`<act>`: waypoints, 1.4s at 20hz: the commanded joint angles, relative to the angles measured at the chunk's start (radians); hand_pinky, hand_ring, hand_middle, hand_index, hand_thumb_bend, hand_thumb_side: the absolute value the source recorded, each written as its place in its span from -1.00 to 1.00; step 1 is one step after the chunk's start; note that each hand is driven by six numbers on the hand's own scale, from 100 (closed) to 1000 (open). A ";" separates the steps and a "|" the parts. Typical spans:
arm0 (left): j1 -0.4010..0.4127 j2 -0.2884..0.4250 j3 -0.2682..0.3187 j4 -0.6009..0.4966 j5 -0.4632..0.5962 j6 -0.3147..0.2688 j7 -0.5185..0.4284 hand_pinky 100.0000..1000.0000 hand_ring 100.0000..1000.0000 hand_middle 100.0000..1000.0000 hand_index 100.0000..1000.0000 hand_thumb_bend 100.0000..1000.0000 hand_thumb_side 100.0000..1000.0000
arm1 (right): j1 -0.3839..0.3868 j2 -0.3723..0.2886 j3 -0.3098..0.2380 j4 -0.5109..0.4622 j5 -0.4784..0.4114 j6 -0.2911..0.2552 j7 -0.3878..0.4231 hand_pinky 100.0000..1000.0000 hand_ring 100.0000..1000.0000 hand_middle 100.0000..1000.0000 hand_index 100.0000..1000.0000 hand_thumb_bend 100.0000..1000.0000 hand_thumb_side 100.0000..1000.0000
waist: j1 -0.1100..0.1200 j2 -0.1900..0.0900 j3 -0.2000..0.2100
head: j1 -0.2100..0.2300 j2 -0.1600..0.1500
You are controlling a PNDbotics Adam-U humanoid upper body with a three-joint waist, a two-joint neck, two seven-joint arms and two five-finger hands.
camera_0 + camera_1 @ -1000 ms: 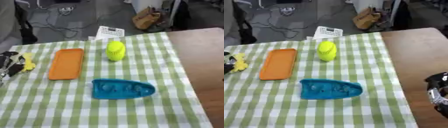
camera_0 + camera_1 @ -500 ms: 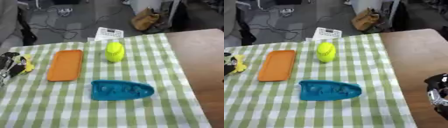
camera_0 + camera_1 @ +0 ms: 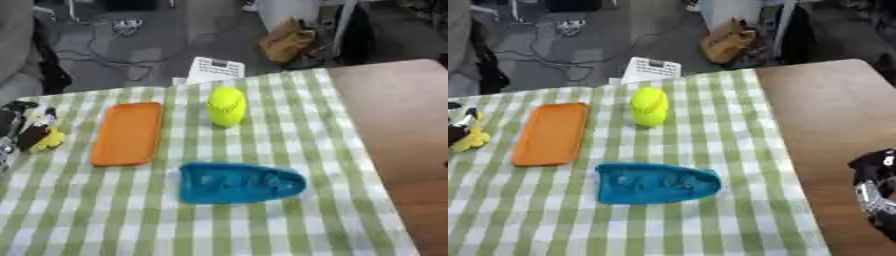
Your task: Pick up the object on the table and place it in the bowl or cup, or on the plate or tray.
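My left hand (image 3: pixel 19 131) shows at the table's left edge, black and silver, its fingers curled on a small yellow object (image 3: pixel 50 140). To its right an orange rectangular tray (image 3: pixel 129 134) lies flat on the green checked cloth. A yellow-green rounded object (image 3: pixel 227 106) stands beyond the tray's right side. Nearer to me lies a blue boat-shaped dish (image 3: pixel 242 182). My right hand (image 3: pixel 877 190) shows only partly at the lower right edge of the right eye view, over the bare wooden table, far from all of these.
The checked cloth (image 3: pixel 289 125) covers the left part of the table; bare brown wood (image 3: pixel 394 115) lies to the right. Past the far edge are a white keypad-like thing (image 3: pixel 214 69), cables on the floor and a brown bag (image 3: pixel 289 42).
The whole picture has shifted slightly, so the camera moved. My left hand has drifted a little. Tray, dish and right hand stay put.
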 commanded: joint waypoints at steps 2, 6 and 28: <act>-0.004 0.059 -0.007 0.006 -0.005 0.016 0.031 0.50 0.49 0.69 0.86 -0.42 0.27 | -0.006 -0.013 -0.009 -0.024 -0.001 0.000 -0.002 -0.39 -0.02 0.19 0.34 -1.00 0.12 | 0.012 -0.004 0.001 | -0.003 -0.006; 0.005 0.070 -0.015 0.041 -0.014 0.036 0.023 0.50 0.51 0.71 0.89 -0.52 0.00 | -0.004 -0.013 -0.009 -0.024 -0.002 0.000 -0.002 -0.39 -0.02 0.19 0.34 -1.00 0.12 | 0.010 -0.004 0.003 | -0.003 -0.008; 0.022 0.043 -0.055 0.116 -0.059 0.032 0.010 0.50 0.58 0.76 0.93 -0.64 0.40 | -0.011 -0.004 -0.010 -0.024 -0.004 -0.003 -0.003 -0.39 -0.03 0.19 0.34 -1.00 0.12 | 0.003 0.021 -0.002 | 0.000 -0.017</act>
